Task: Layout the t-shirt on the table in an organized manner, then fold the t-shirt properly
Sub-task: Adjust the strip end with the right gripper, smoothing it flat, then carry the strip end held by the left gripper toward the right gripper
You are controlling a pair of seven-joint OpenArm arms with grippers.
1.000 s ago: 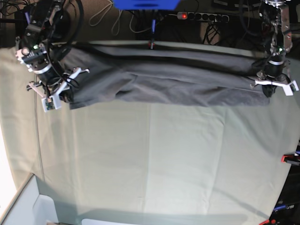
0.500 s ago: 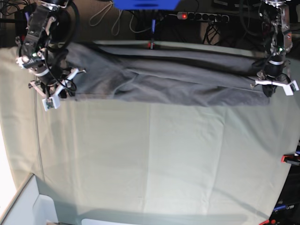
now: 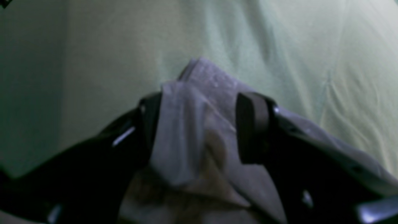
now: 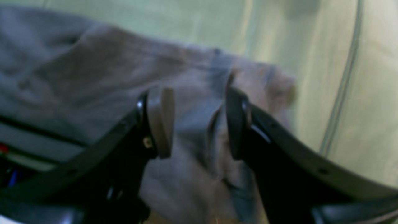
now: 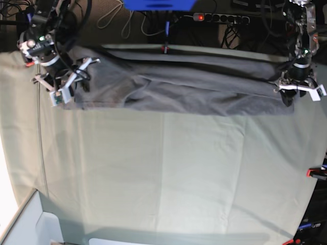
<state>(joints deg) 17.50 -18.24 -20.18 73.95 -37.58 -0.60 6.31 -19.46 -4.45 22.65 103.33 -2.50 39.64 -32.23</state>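
The dark grey t-shirt (image 5: 179, 84) lies stretched in a long band along the table's (image 5: 179, 168) far edge. My left gripper (image 5: 299, 92) is at the shirt's right end. In the left wrist view it (image 3: 200, 124) is opening around a bunched corner of the t-shirt (image 3: 202, 81) just above the table (image 3: 93, 46). My right gripper (image 5: 71, 81) is over the shirt's left end. In the right wrist view it (image 4: 199, 121) is open, with its fingers standing apart above the t-shirt (image 4: 93, 71) lying on the table (image 4: 357, 93).
Red clamps sit at the table's right edge (image 5: 314, 172) and far edge (image 5: 163, 49). A power strip (image 5: 219, 18), cables and a blue object (image 5: 158, 4) lie behind the table. A white box (image 5: 30, 224) stands at the near left corner.
My right gripper has moved toward the far edge, taking the shirt's left end back with it, and now stands open above it. The left gripper has stayed in place.
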